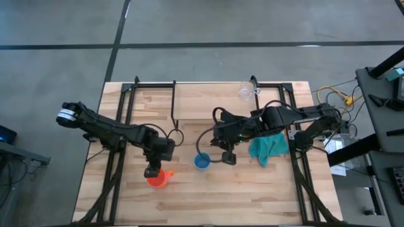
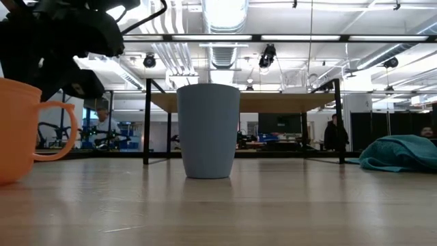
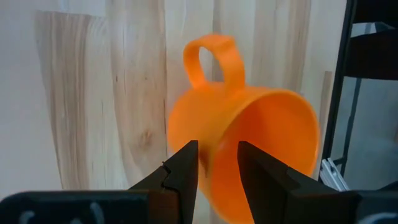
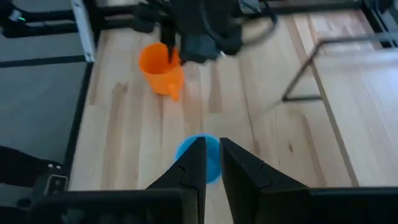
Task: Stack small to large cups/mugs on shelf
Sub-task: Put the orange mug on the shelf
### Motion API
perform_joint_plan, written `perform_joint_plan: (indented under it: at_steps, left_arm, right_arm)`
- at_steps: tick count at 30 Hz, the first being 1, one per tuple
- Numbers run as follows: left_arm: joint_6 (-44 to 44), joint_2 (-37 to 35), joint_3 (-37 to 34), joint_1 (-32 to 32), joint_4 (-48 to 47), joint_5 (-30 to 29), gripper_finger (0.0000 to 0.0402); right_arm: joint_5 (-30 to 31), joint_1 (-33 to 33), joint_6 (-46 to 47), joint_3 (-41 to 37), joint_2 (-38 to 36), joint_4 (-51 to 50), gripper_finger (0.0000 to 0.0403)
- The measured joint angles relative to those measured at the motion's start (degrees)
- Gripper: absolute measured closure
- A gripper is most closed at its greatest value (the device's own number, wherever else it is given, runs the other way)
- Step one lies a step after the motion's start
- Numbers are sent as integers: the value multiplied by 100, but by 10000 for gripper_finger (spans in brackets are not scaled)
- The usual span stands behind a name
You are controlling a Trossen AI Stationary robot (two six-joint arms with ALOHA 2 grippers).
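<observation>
The orange mug [image 1: 158,180] stands upright on its base near the table's near edge, and my left gripper [image 1: 151,171] reaches it from above, part open. The blue cup [image 1: 201,161] also rests on its base, mid-table. My right gripper [image 1: 228,158] hovers shut just to the cup's right, apart from it; its wrist view shows the blue cup [image 4: 199,157] beyond the fingertips. The clear cup [image 1: 245,92] sits on the shelf [image 1: 208,101] by the far edge. In the low view, the shelf [image 2: 259,102] stands behind the blue cup [image 2: 208,130]. My left gripper straddles the orange mug's rim wall [image 3: 214,163], not yet holding it, on the side away from the handle [image 3: 214,59]. One finger is outside the wall and one inside the mouth. The fingers come from above, pointing down. The mug's base [image 2: 10,179] stays on the table.
A crumpled teal cloth [image 1: 268,147] lies right of the right gripper. Black frame rails [image 1: 113,170] run along both sides of the table. Bare wood lies between the two cups and along the near edge.
</observation>
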Motion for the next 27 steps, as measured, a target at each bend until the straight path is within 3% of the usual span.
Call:
perform_joint_plan:
  at_steps: [8,13,20,27]
  left_arm:
    - [5,132,-8,0,15,-32,302]
    - [104,307,-13,-9,18,-45,306]
    - [148,579,-17,-31,15,-54,391]
    - [-31,386,481,-38,-203,2,399]
  right_arm:
    - [6,266,-622,0,0,1183,362]
    - [13,279,-538,0,0,1179,362]
    - [15,279,-291,0,2,845,362]
    - [15,279,-221,0,0,440,362]
